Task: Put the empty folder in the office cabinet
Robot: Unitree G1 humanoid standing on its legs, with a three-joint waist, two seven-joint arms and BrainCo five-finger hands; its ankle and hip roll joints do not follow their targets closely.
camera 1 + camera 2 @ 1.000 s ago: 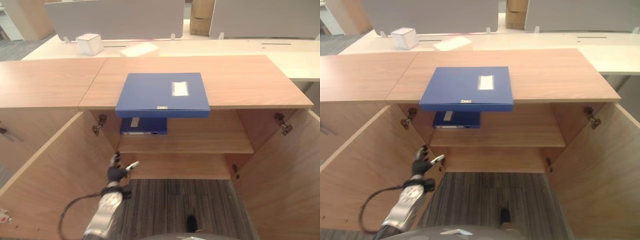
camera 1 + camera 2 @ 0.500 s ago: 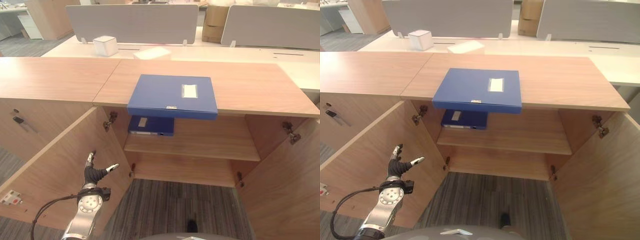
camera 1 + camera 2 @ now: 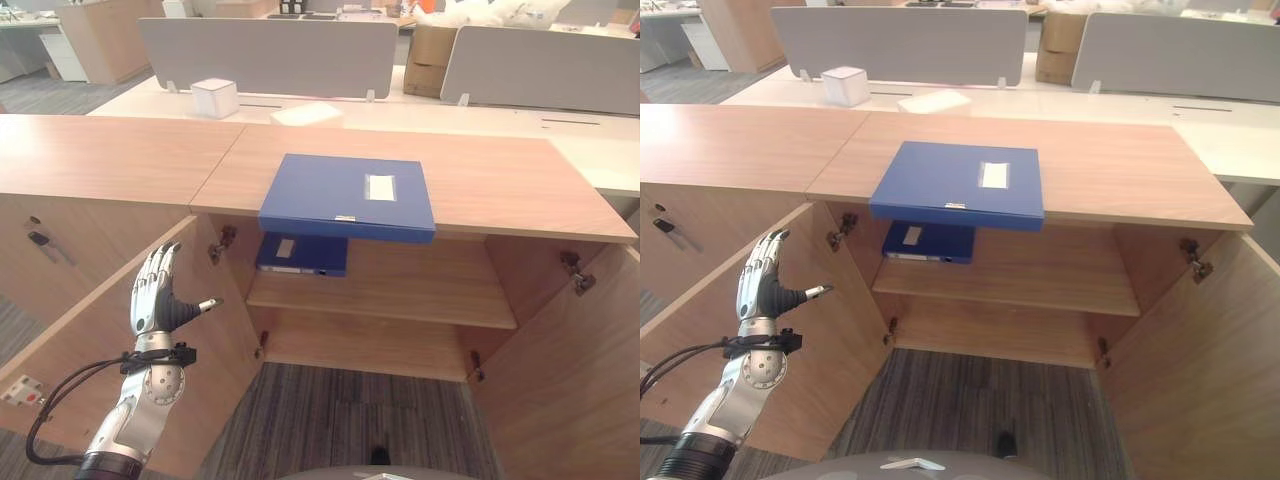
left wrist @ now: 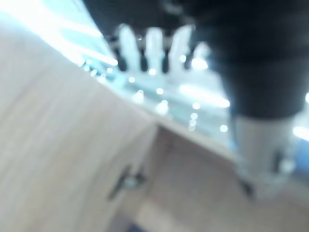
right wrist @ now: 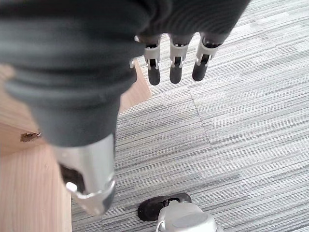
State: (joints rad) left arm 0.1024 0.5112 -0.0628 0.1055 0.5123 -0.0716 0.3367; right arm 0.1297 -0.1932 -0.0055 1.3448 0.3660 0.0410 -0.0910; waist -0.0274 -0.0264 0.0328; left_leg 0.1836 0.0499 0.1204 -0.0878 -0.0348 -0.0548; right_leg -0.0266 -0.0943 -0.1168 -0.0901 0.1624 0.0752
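A blue folder [image 3: 347, 194] lies flat on the wooden cabinet top [image 3: 480, 170], its front edge overhanging the open cabinet. A second blue folder [image 3: 302, 254] lies on the upper shelf [image 3: 400, 290] inside, at the left. My left hand [image 3: 155, 295] is raised in front of the open left door [image 3: 110, 330], fingers straight and thumb out, holding nothing. My right hand [image 5: 174, 60] hangs over the grey carpet with straight fingers and holds nothing.
Both cabinet doors stand open, the right door [image 3: 570, 380] at the right edge. A white box [image 3: 215, 97] and a white flat item [image 3: 307, 114] sit on the desk behind. Grey partition screens [image 3: 270, 55] stand further back. Striped carpet [image 3: 340, 420] lies before the cabinet.
My left hand has risen from low by the cabinet's bottom edge to in front of the left door, with fingers now pointing up. The camera has shifted too.
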